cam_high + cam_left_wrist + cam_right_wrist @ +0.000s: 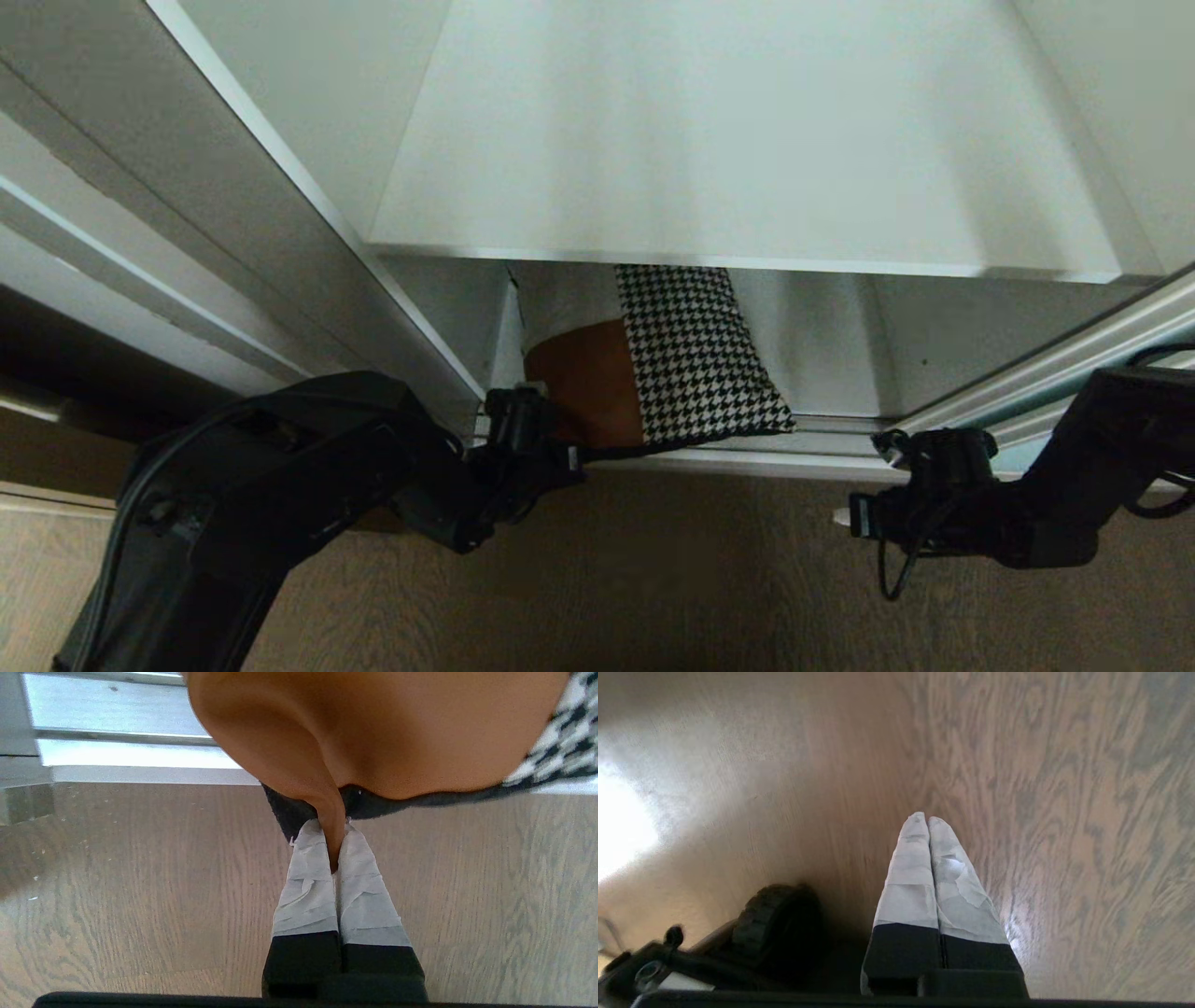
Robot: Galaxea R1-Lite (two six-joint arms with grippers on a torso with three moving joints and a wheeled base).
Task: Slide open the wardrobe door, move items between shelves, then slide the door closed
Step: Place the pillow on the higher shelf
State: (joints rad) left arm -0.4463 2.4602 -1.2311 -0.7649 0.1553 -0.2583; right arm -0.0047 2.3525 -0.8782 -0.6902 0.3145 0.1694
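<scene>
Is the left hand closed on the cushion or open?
Closed. In the wrist view the left hand pinches a fold of the rust-brown cloth on the cushion between its taped fingers.

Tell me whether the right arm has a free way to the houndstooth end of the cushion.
Probably yes. The right gripper is shut on nothing, out over the wood floor; nothing stands between it and the houndstooth piece. The left gripper pinches only the rust-brown piece.
</scene>
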